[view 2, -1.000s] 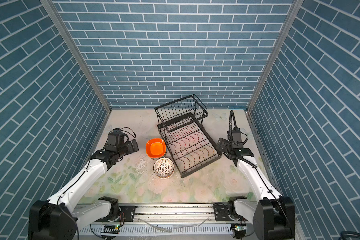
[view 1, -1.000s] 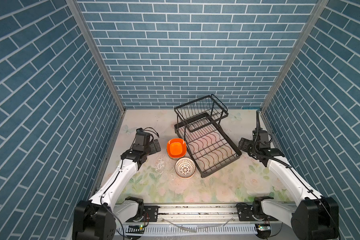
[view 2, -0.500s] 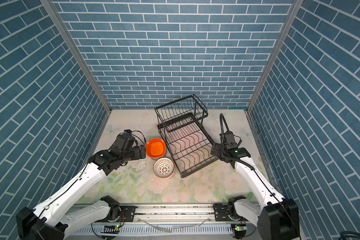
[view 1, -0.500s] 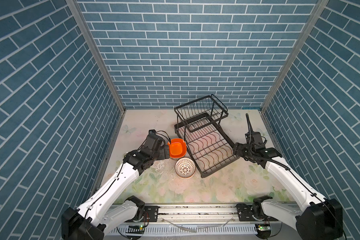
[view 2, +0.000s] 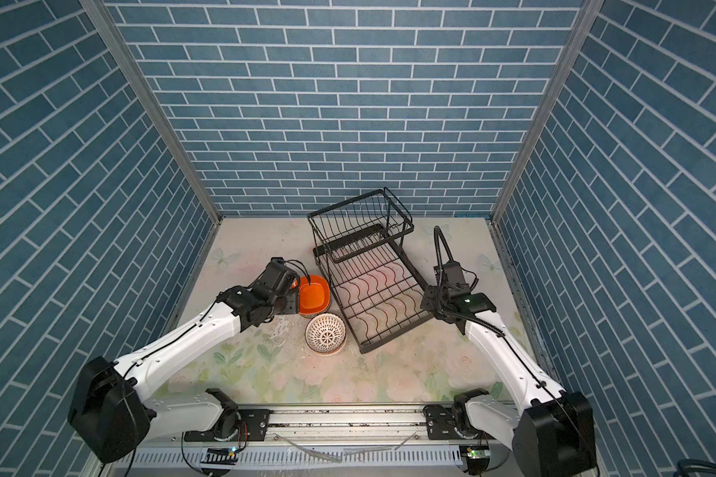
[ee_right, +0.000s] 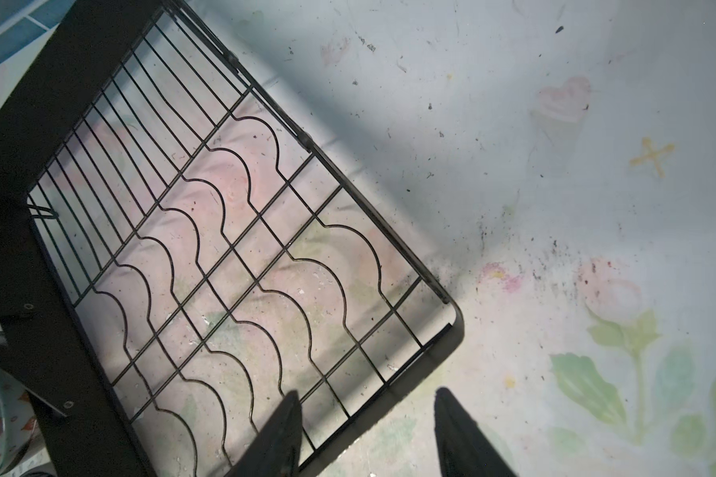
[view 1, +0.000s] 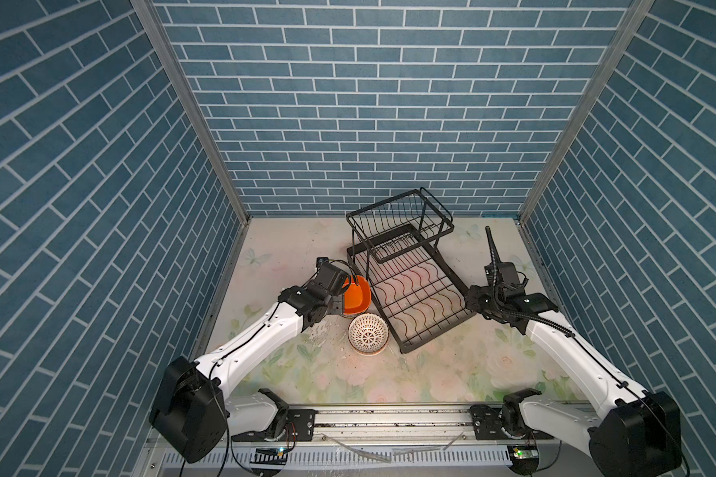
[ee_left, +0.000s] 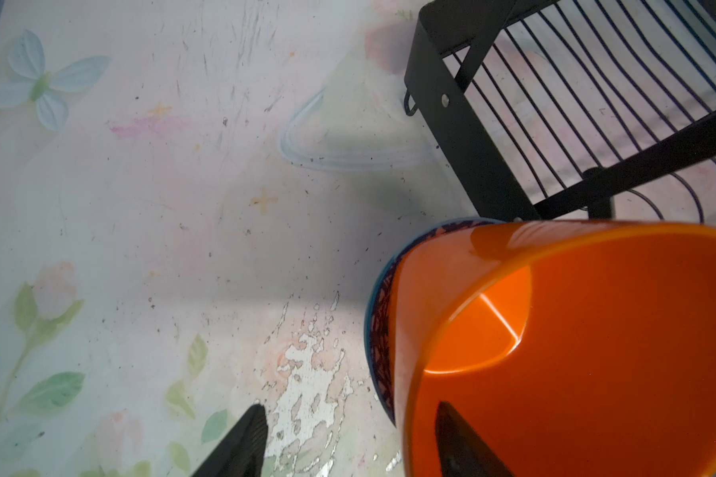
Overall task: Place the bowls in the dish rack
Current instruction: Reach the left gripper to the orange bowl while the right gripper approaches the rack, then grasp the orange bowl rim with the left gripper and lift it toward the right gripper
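**Setting.** Blue brick-patterned walls (view 1: pixel 368 124) stood on three sides. The floor was a worn floral table mat (view 1: pixel 430 371), scuffed and flaking near the front.

**Item 1, dish rack** (view 1: pixel 414 297) (view 2: pixel 373 297). Black wire, two-tier, set at an angle on the mat, right of centre in both top views. The raised basket (view 1: pixel 397 219) was at the far end, and the long lower tray with wavy dividers ran toward the front.

**Item 2, orange bowl** (view 1: pixel 356 293) (view 2: pixel 313 295) (ee_left: pixel 596 330). Plain, rounded-square, on the mat just beside the rack's left rail. It sat on top of a blue patterned bowl (ee_left: pixel 379 330), whose rim showed beneath it in the left wrist view.

**Item 3, lattice bowl** (view 1: pixel 368 332) (view 2: pixel 325 332). White with a brown openwork pattern, on the mat just in front of the orange bowl and near the rack's front left corner. It was clear of both grippers.

**Item 4, left gripper** (ee_left: pixel 350 406). The fingers were partly spread and straddled the orange bowl's near wall. One was inside the bowl (ee_left: pixel 459 446) and one outside over the mat (ee_left: pixel 244 446). The outer finger stood clear of the wall, so nothing was clamped.

**Item 5, right gripper** (ee_right: pixel 368 392) (view 1: pixel 470 299). It was at the rack's front right corner with its fingers partly spread. One was over the tray wires, the other over the mat, with the rim rail between them. Nothing was held.
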`<state>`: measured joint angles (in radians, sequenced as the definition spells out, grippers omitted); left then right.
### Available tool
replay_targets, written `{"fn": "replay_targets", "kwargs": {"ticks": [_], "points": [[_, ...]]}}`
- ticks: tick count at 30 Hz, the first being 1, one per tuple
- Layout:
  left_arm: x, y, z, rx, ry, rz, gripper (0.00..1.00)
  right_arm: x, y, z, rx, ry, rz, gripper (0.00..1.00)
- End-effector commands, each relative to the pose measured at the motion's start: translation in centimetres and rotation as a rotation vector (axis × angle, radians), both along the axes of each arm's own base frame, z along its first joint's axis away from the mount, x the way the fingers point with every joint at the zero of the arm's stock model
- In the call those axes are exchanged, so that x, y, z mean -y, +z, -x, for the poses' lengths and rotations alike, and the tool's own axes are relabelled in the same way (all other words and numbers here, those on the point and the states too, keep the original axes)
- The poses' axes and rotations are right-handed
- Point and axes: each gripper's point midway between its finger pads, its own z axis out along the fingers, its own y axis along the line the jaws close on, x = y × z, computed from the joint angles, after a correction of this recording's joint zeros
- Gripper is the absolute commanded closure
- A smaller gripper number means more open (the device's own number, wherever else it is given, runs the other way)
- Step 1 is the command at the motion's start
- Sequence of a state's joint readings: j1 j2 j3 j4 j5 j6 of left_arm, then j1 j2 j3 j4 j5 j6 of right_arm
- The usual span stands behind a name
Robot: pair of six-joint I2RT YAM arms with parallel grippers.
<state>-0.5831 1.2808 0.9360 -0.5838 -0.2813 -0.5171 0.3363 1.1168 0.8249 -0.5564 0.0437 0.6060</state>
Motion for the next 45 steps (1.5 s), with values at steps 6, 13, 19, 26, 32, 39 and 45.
{"fn": "replay_targets", "kwargs": {"ticks": [6,13,19,26,32,39,45], "points": [[1.3,0.1,-1.5,0.026,-0.018,0.011,0.53,-0.7,0.6,-0.6,0.016,-0.003,-0.026,0.52],[1.8,-0.3,-1.6,0.021,-0.029,0.033,0.81,-0.8,0.6,-0.7,0.025,0.002,-0.034,0.53],[1.9,0.2,-1.4,0.035,-0.036,0.052,0.91,-0.8,0.6,-0.7,0.028,0.007,-0.035,0.53],[2.1,0.3,-1.2,0.046,-0.049,0.065,1.00,-1.3,0.7,-0.7,0.038,0.033,-0.049,0.54],[2.2,1.2,-1.0,0.069,-0.070,0.088,1.00,-2.8,1.7,-1.0,0.093,0.110,-0.104,0.54],[3.7,3.0,-0.1,0.109,-0.155,0.184,1.00,-6.8,4.5,-0.8,0.210,0.321,-0.263,0.48],[6.2,4.6,1.2,0.121,-0.281,0.315,1.00,-9.3,6.0,0.1,0.278,0.454,-0.397,0.38]]}}
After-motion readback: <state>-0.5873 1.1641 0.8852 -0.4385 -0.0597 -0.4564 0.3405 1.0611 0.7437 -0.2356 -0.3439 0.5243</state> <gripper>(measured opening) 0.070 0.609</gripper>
